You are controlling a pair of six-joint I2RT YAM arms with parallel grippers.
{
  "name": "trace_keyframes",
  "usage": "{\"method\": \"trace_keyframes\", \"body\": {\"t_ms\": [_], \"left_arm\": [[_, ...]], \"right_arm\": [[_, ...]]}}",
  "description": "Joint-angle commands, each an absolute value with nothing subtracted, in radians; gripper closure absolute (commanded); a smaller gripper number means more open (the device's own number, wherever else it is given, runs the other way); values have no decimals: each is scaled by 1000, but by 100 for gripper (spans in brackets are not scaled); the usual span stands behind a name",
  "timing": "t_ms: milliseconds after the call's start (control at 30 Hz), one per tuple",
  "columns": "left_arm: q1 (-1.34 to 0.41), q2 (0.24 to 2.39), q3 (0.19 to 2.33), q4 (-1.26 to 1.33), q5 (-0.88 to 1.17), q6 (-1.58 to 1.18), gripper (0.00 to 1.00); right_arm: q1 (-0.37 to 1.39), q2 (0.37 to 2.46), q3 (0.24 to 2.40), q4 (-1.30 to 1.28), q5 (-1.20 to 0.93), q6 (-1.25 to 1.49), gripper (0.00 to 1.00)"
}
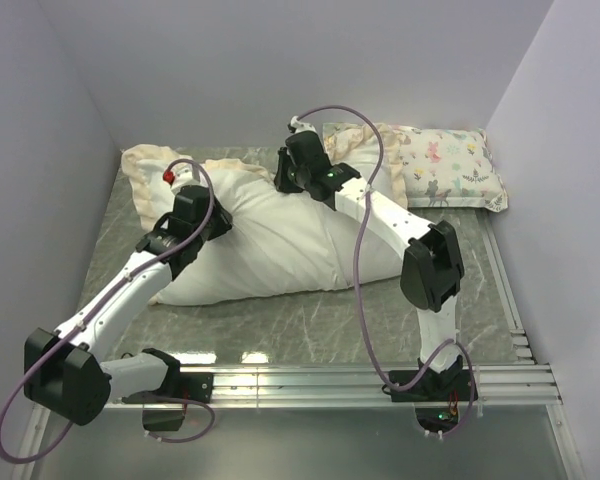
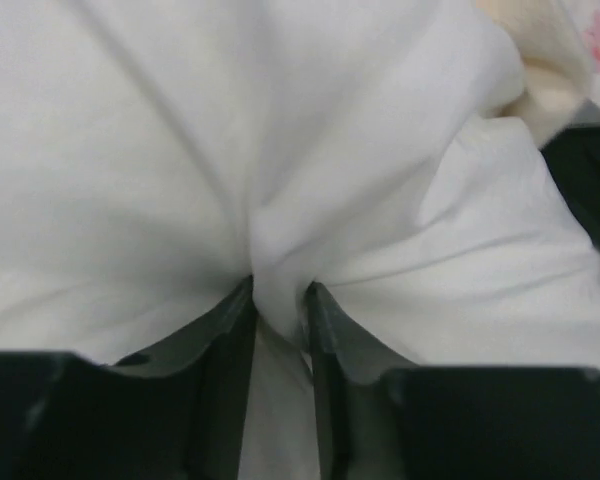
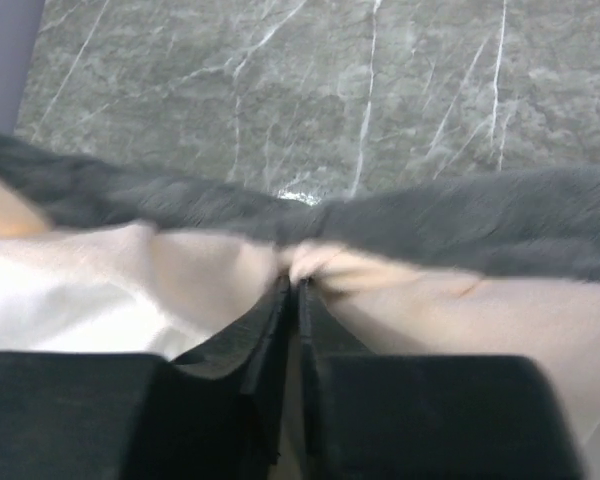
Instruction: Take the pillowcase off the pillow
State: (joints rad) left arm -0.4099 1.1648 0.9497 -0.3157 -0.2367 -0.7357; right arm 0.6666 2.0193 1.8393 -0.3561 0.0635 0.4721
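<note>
The white pillow (image 1: 280, 240) lies across the middle of the table. My left gripper (image 1: 218, 212) is on its left part, shut on a pinched fold of the pillow's white cloth (image 2: 280, 150); the left gripper (image 2: 280, 292) shows the fold between its jaws. The pillowcase shows as a cream frill (image 1: 142, 172) behind the pillow's left end and near my right gripper (image 1: 288, 170) at the pillow's back edge. In the right wrist view the right gripper (image 3: 293, 282) is shut on the cream frill (image 3: 380, 275) beside the dark grey plush pillowcase (image 3: 460, 225).
A pastel animal-print pillow (image 1: 450, 165) lies at the back right against the wall. Grey walls close the table on the left, back and right. Bare marble tabletop (image 1: 310, 320) shows in front of the pillow, and a metal rail (image 1: 380, 380) runs along the near edge.
</note>
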Motion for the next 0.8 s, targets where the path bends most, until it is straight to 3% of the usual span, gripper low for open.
{"method": "trace_keyframes", "body": {"t_ms": [0,33,267,400,600,767], "left_arm": [[-382,1203,995,-371,-440,-776,71],[-361,1206,1003,-364,-431,-776,81],[-275,1253,1140,-400,-364,-730,97],[-253,1242,1163,-391,-396,-694,97],[-218,1308,1291,-417,-243,-626,94],[-221,1333,1289,-413,-190,-604,93]], "right_arm": [[710,1916,1825,-472,43,471,75],[710,1904,1816,-483,54,462,72],[709,1731,1727,-480,113,425,43],[709,1631,1695,-492,167,402,29],[680,1431,1530,-497,366,399,15],[574,1307,1304,-430,313,413,7]]}}
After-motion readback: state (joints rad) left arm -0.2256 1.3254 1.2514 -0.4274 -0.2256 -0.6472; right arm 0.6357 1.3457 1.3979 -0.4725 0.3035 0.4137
